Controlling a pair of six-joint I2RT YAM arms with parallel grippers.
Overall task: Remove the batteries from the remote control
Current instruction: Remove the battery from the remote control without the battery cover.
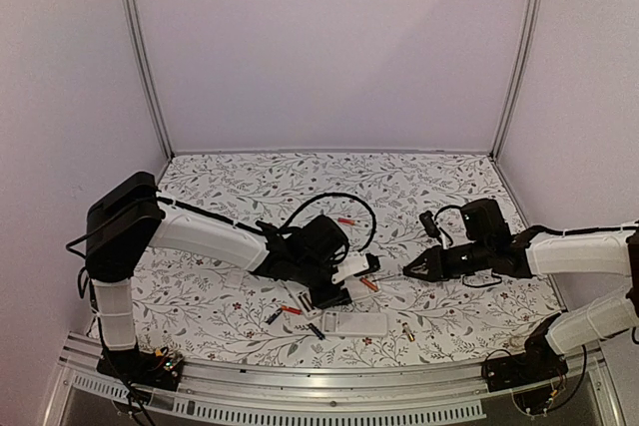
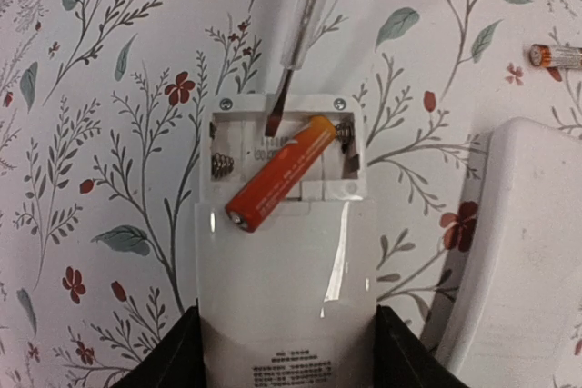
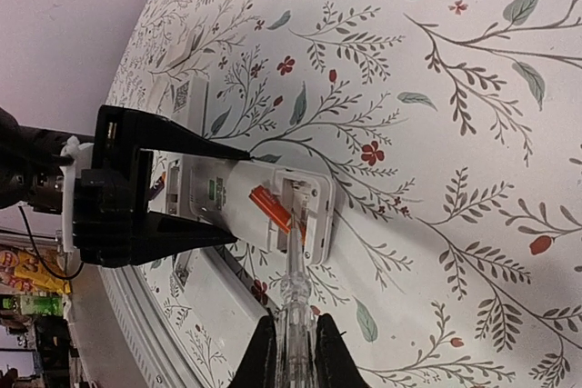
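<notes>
A lab test booth: bare walls (image 1: 329, 47) and metal posts (image 1: 143, 57) enclose the flowered tabletop (image 1: 240, 182), a rail (image 1: 329, 391) edging it.

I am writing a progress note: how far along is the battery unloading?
Done: the white plastic remote control is open, one bay empty, loose small batteries nearby. In hand: left gripper holds it; right gripper's clear-handled screwdriver pries the tilted orange-red battery. Left: lifting that out.

floral table (image 1: 250, 187), loose batteries (image 1: 291, 309), white remote (image 1: 354, 323)

No legible print on remote (image 2: 286, 288)
</notes>
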